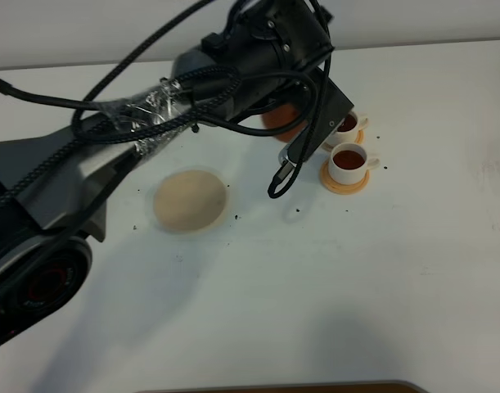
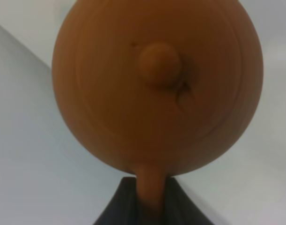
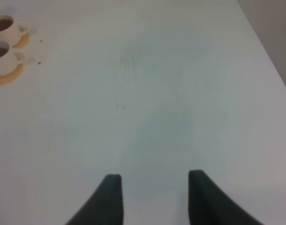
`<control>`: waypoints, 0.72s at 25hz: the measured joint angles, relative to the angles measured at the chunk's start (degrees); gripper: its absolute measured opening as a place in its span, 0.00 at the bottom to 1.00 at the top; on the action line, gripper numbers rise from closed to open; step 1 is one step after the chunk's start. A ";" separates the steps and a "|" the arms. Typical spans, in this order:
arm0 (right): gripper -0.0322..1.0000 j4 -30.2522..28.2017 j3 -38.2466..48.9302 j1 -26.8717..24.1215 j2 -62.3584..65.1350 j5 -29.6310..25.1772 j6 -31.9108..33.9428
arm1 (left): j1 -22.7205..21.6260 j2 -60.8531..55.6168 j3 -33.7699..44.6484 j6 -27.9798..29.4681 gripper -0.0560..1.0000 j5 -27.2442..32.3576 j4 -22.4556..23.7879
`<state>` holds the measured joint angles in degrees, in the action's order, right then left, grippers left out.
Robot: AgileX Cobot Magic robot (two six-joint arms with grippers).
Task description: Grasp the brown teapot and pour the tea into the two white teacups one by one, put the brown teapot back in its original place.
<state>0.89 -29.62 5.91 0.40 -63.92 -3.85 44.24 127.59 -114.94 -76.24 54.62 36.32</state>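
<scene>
The left arm (image 1: 110,164) covers most of the brown teapot (image 1: 281,123) in the high view; only an orange edge shows. The left gripper (image 2: 150,197) is closed on the teapot's handle, cut off at the frame edge. The pale disc (image 1: 190,201) lies well behind it. Both white teacups (image 1: 348,162) stand just beside the teapot, holding dark tea. The right gripper (image 3: 152,187) hangs with its jaws apart, holding nothing.

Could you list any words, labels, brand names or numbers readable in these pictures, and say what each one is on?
None: no readable text on the brown teapot, the two white teacups, their coasters, the beige disc, the table or the left arm.
</scene>
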 joint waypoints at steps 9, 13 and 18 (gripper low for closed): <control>0.38 0.00 0.00 0.00 0.00 0.00 0.00 | 0.00 -0.92 0.00 23.17 0.19 12.38 -9.05; 0.38 0.00 0.00 0.00 0.00 0.00 0.00 | -0.19 -0.92 0.00 37.79 0.19 12.58 -10.25; 0.38 0.00 0.00 0.00 0.00 0.00 0.00 | -2.61 -1.02 0.00 55.72 0.19 12.63 -12.43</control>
<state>0.89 -29.62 5.91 0.40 -63.92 -3.85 41.63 126.57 -114.94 -20.51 67.24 23.89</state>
